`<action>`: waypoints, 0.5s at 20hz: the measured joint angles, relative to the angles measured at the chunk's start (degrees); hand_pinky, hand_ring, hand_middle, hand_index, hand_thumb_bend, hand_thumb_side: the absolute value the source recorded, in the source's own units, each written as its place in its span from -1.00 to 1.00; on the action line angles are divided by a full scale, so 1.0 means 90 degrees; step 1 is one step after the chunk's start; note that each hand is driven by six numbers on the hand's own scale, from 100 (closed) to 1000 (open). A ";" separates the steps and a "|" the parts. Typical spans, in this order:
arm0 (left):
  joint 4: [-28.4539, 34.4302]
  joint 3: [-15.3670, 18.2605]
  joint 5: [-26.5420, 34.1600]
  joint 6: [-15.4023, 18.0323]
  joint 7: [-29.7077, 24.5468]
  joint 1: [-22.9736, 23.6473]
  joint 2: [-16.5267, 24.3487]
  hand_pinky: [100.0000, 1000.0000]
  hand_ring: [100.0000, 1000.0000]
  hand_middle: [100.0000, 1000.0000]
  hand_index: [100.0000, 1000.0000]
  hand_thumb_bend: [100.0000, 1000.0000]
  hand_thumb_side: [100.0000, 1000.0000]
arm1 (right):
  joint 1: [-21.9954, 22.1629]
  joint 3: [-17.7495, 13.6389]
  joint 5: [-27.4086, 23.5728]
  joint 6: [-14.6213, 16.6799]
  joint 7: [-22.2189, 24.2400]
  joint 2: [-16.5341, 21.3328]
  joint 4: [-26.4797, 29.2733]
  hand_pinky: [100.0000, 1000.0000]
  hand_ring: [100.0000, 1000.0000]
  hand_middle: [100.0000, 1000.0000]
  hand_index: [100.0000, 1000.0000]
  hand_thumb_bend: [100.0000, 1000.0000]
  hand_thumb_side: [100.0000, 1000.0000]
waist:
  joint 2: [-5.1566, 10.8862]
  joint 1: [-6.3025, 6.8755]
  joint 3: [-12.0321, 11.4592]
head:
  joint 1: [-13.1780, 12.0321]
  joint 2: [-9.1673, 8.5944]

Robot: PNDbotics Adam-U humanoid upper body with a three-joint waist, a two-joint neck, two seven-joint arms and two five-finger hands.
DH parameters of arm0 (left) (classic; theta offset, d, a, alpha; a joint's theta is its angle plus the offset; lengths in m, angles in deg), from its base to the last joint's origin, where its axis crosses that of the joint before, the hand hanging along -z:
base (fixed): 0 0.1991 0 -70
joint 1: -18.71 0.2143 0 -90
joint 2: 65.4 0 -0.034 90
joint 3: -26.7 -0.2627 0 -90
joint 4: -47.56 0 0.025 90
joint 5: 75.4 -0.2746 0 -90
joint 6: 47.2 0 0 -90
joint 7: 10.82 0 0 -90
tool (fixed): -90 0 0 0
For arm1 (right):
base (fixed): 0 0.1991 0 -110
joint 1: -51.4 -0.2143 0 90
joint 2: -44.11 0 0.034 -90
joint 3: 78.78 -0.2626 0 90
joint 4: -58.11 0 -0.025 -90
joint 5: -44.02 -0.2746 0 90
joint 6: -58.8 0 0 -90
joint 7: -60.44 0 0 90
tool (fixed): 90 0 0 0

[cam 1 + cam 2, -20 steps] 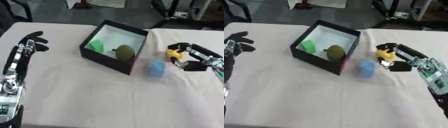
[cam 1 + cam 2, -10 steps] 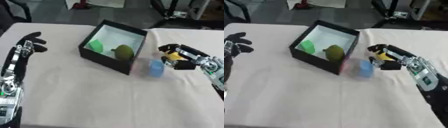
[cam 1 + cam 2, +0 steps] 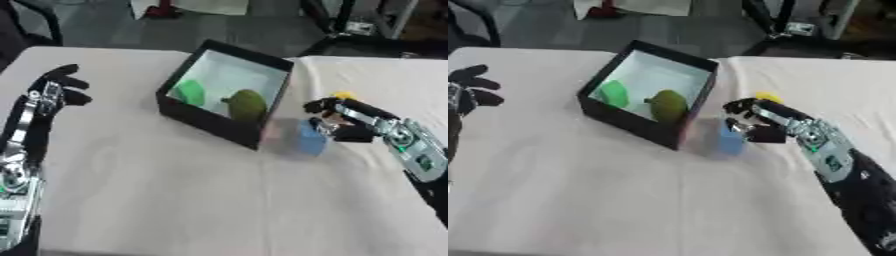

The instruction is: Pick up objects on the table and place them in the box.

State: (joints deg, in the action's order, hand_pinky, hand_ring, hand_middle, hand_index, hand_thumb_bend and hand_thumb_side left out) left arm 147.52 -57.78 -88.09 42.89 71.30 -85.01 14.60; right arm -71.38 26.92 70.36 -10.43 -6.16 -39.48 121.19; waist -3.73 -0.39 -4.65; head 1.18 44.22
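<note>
A black box (image 3: 220, 123) with a pale inside stands on the white-clothed table (image 3: 175, 200), and everything else is placed from it. Inside the box, toward its left wall, lies a bright green object (image 3: 189, 92); beside that, against the wall nearest the robot's right arm, lies an olive-green rounded object (image 3: 248, 104).

Just outside the box's right front corner, on the cloth, stands a small light-blue block (image 3: 310, 141), about its own width away from the box wall.

The right hand (image 3: 343, 120) sits immediately right of the box, just beyond the blue block, with its arm running off toward the lower right of the view. Its fingers are open and hold nothing; just beyond them lies a small item, of which a yellow part (image 3: 344, 95) shows above the fingers on the side away from the robot. The dark fingertips (image 3: 741, 107) reach toward the block and the box's right wall; contact with the block cannot be made out.

The left hand (image 3: 52, 91) hangs well left of the box, over the cloth near the table's left edge, fingers relaxed and spread, holding nothing. Its forearm runs down toward the view's lower left corner.
</note>
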 measured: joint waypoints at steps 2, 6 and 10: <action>0.0000 0.0000 -0.0006 -0.0001 -0.0001 0.0000 0.0000 0.31 0.07 0.15 0.69 -1.00 0.99 | 0.0000 0.0027 0.0021 0.0039 0.0051 -0.0002 -0.0002 0.64 0.74 0.62 0.84 -1.00 0.82 | 0.0000 0.0000 0.0000 | 0.0002 0.0000; 0.0000 -0.0001 -0.0030 -0.0007 -0.0014 0.0000 0.0000 0.31 0.07 0.15 0.69 -1.00 0.99 | 0.0000 0.0071 0.0079 0.0113 0.0208 -0.0003 0.0000 0.66 0.74 0.63 0.85 -1.00 0.90 | 0.0000 0.0000 0.0000 | 0.0007 0.0000; 0.0000 -0.0003 -0.0048 -0.0009 -0.0019 0.0000 0.0000 0.30 0.07 0.15 0.69 -1.00 0.99 | 0.0001 0.0110 0.0223 0.0210 0.0428 -0.0003 0.0037 0.67 0.76 0.64 0.86 -1.00 0.91 | 0.0000 0.0000 0.0000 | 0.0011 0.0000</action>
State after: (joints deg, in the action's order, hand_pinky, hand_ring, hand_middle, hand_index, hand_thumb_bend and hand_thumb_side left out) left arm 147.52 -57.80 -88.52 42.81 71.14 -85.01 14.60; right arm -71.38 27.91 72.36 -8.54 -2.31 -39.51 121.52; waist -3.73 -0.39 -4.64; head 1.28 44.22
